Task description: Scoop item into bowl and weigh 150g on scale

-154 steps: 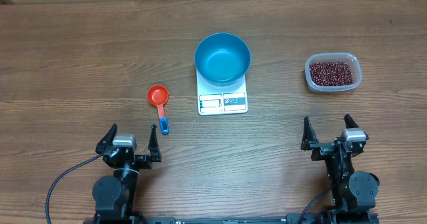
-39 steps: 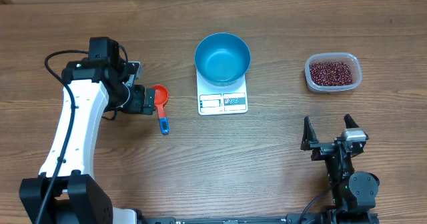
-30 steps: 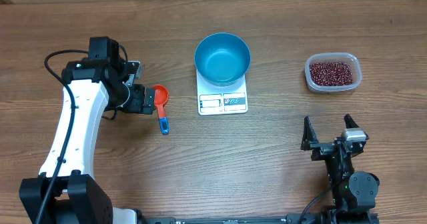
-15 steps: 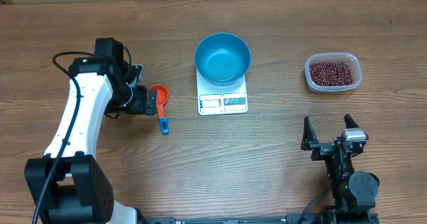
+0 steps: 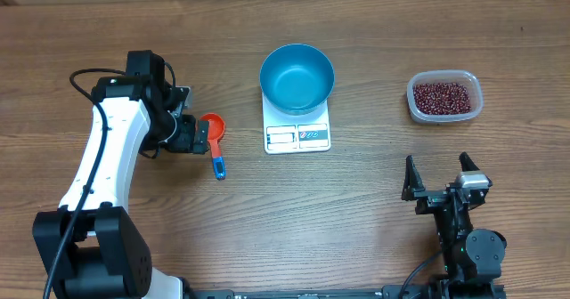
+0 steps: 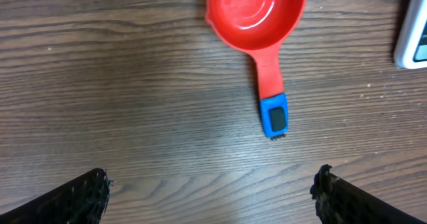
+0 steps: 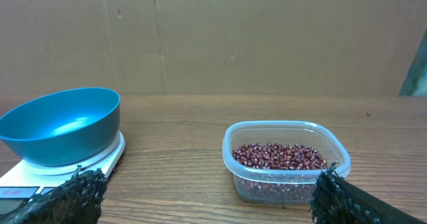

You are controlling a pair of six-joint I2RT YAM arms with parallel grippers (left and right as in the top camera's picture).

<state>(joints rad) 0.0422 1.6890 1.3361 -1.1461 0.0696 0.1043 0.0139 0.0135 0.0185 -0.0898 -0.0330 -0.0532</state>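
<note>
The left gripper point(image 6: 212, 197) is held above the table point(image 5: 356, 219) just left of the red-orange scoop point(image 5: 211, 127), its jaws spread wide with nothing pinched between them. The scoop is laid flat on the wood (its blue-tipped handle is pointed toward the robot's side). The right gripper point(image 5: 436, 170) is seen low at the near edge, likewise spread wide. The blue bowl point(image 5: 297, 76) is set on the white scale point(image 5: 297, 138), near the scoop's right. The beans point(image 5: 440, 95) are heaped in the clear tub point(image 5: 478, 106), well apart at the right.
</note>
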